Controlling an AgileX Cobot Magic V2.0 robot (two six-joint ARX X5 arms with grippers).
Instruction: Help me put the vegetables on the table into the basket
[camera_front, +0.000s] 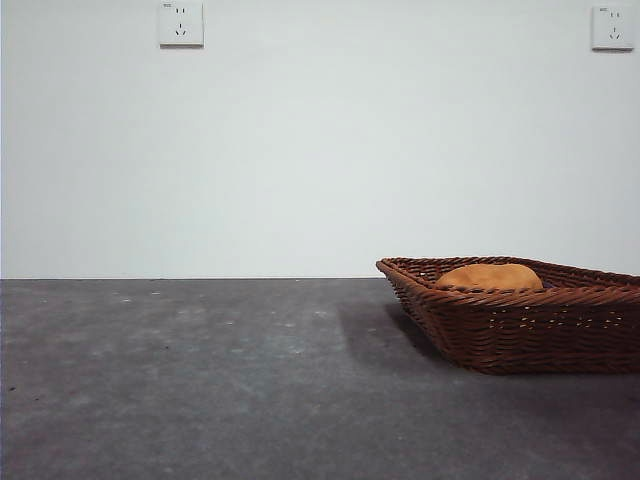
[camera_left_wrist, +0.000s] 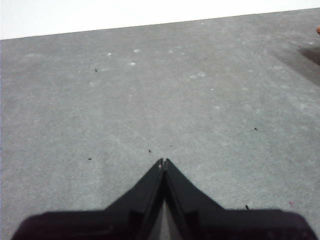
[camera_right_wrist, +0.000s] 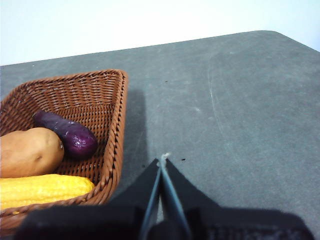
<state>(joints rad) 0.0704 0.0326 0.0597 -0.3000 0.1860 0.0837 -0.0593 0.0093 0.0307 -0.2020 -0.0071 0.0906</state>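
The brown wicker basket (camera_front: 520, 318) stands on the dark grey table (camera_front: 200, 380) at the right. The tan-orange potato (camera_front: 489, 277) shows above its rim. In the right wrist view the basket (camera_right_wrist: 112, 125) holds the potato (camera_right_wrist: 27, 151), the purple eggplant (camera_right_wrist: 67, 133) and the bumpy yellow lump (camera_right_wrist: 42, 189), side by side. My right gripper (camera_right_wrist: 162, 161) is shut and empty, above the table beside the basket. My left gripper (camera_left_wrist: 163, 162) is shut and empty over bare table, away from the basket.
A white wall with two sockets (camera_front: 181, 23) stands behind the table. The table's far edge (camera_left_wrist: 150, 25) shows in the left wrist view. The basket's shadow (camera_left_wrist: 307, 60) falls on the table at that view's edge.
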